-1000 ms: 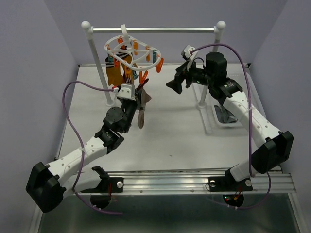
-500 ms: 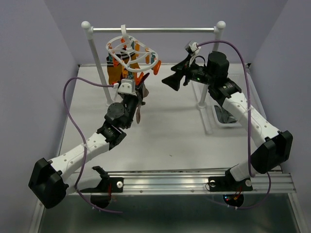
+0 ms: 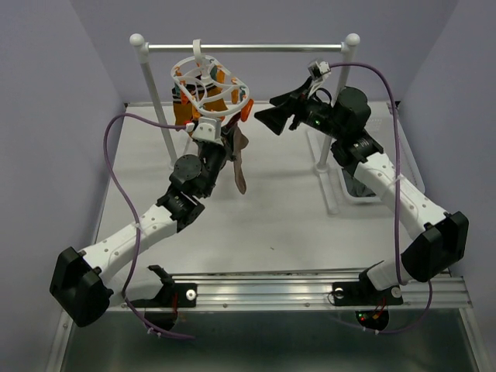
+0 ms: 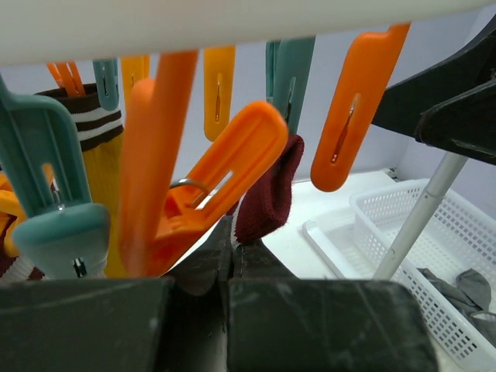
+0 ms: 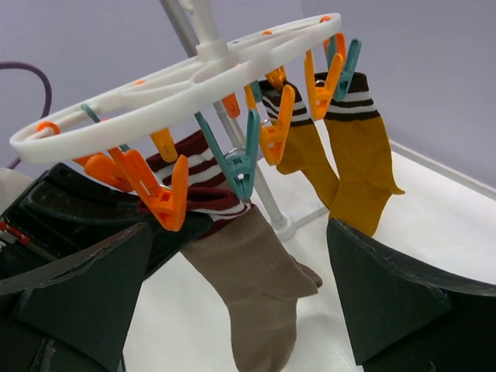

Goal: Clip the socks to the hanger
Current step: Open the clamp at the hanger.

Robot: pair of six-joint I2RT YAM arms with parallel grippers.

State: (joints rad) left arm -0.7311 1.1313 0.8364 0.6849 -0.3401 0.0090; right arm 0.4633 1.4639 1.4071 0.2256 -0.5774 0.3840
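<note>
brown sock [image 3: 241, 169] clenched in my left gripper [image 3: 227, 138]: feed cuff squarely into orange clip [image 4: 225, 167] that my spread right gripper [image 3: 277, 111] should squeeze.

1. Hanger [image 5: 139, 105]: white ring; clips [image 5: 159, 198] orange and teal.
2. Mustard socks [image 5: 360, 167]: cuffs striped dark brown and white.
3. Brown sock [image 5: 256, 279]: maroon cuff, white stripes.
4. Basket [image 4: 434, 256]: white mesh.

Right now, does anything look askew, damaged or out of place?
Nothing stands out: the mustard socks hang clipped on the hanger, the left gripper holds a brown sock up under its clips, and the open right gripper hovers alongside.
</note>
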